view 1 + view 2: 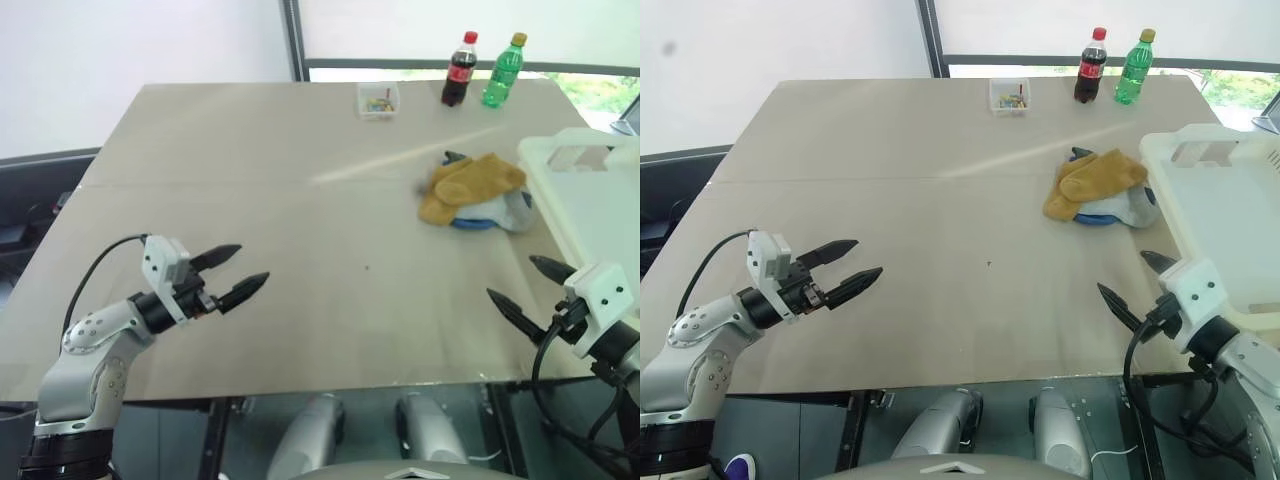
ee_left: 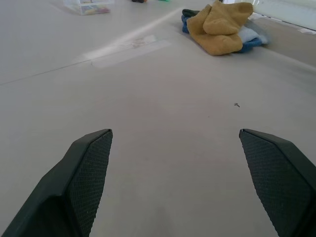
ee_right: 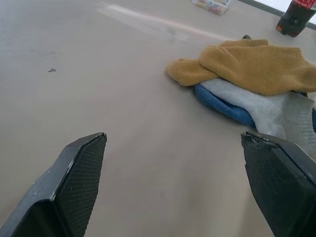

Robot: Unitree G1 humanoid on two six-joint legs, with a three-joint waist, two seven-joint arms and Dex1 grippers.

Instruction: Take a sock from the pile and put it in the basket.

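The pile (image 1: 472, 193) of socks lies on the table's right side: a mustard-yellow sock on top, with blue, light grey and a bit of dark green under it. It also shows as the pile (image 3: 252, 79) in the right wrist view. The cream-white basket (image 1: 590, 205) stands at the table's right edge, just right of the pile. My left gripper (image 1: 236, 274) hovers open and empty over the near left of the table. Over the near right edge my right gripper (image 1: 530, 285) is open and empty, well short of the pile.
At the table's far edge stand a small clear plastic box (image 1: 378, 100), a cola bottle (image 1: 459, 70) and a green bottle (image 1: 503, 71). The tan table (image 1: 300, 220) lies bare between my grippers and the pile.
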